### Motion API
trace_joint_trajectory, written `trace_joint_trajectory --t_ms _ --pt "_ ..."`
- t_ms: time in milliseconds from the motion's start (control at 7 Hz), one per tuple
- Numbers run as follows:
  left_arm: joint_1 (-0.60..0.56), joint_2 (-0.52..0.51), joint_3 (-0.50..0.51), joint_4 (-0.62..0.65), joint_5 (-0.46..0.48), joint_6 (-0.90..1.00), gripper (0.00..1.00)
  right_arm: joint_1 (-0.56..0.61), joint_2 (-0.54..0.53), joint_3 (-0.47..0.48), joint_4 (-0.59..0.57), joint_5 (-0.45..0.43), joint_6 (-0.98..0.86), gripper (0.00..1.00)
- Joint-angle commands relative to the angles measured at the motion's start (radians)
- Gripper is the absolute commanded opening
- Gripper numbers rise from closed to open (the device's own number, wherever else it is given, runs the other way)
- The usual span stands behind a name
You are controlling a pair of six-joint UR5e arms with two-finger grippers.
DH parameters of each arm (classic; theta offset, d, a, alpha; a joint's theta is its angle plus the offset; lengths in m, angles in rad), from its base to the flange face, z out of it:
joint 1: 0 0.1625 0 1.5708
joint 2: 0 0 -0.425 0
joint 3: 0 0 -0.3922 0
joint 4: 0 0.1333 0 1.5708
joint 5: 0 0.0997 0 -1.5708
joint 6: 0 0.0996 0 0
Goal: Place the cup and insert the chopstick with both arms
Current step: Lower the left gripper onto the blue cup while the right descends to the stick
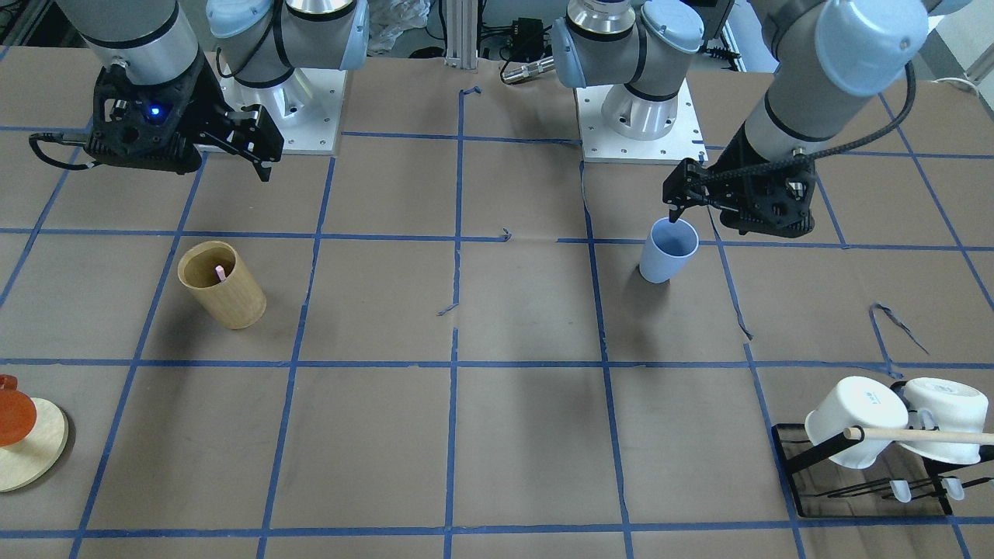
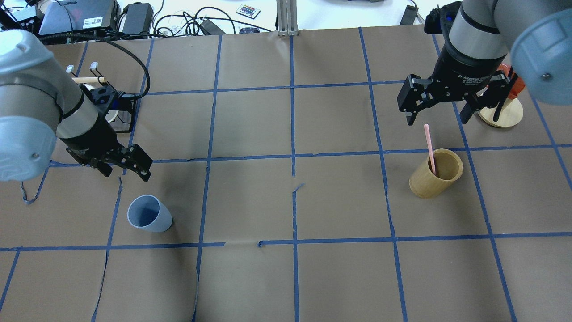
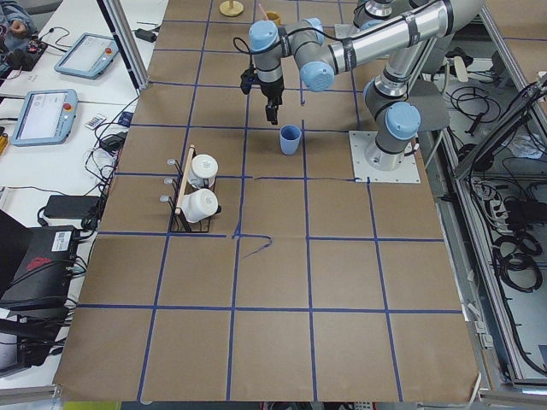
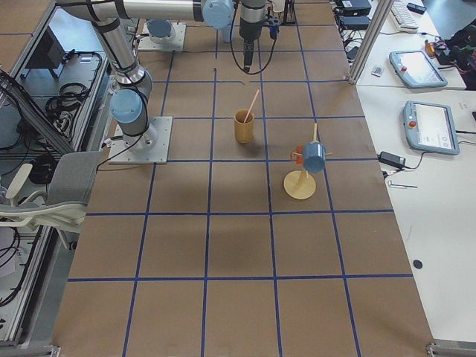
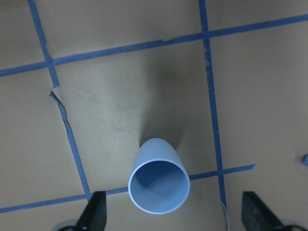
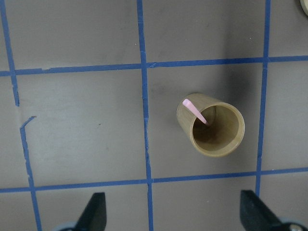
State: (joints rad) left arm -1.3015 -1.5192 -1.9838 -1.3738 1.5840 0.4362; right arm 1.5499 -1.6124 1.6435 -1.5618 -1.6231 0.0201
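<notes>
The light blue cup (image 2: 149, 215) stands upright on the table on my left side; it also shows in the front view (image 1: 668, 250) and the left wrist view (image 5: 159, 188). My left gripper (image 2: 126, 173) is open and empty, raised just behind and above the cup, not touching it. The pink chopstick (image 2: 430, 147) leans inside the tan bamboo holder (image 2: 437, 174), with its tip showing in the right wrist view (image 6: 194, 110). My right gripper (image 2: 437, 120) is open and empty, raised above and behind the holder (image 6: 214, 127).
A black rack with white mugs (image 1: 854, 419) and a long wooden dowel (image 1: 924, 436) stands at the far left of the table. A round wooden stand (image 2: 502, 114) with an orange piece stands beyond my right gripper. Blue tape lines grid the brown table.
</notes>
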Motion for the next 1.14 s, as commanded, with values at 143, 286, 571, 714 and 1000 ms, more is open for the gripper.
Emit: trace_joint_trajectory --t_ms 143,286,571,714,1000 --pt "0.114 -0.001 -0.125 0.08 -0.001 0.067 0.99 -0.005 0.002 0.237 -0.375 -0.136 -0.046 0.92" --pt "0.122 -0.021 -0.13 0.085 -0.002 0.065 0.91 -0.013 0.0 0.369 -0.608 -0.168 -0.171 1.0" --pt "0.122 -0.03 -0.202 0.181 -0.004 0.056 0.89 -0.01 -0.001 0.51 -0.837 -0.169 -0.18 1.0" --pt "0.122 -0.029 -0.243 0.259 -0.001 0.052 0.9 -0.004 -0.006 0.513 -0.866 -0.158 -0.178 1.0" --pt "0.125 -0.033 -0.251 0.254 -0.007 0.052 0.06 -0.005 -0.007 0.509 -0.885 -0.156 -0.169 0.82"
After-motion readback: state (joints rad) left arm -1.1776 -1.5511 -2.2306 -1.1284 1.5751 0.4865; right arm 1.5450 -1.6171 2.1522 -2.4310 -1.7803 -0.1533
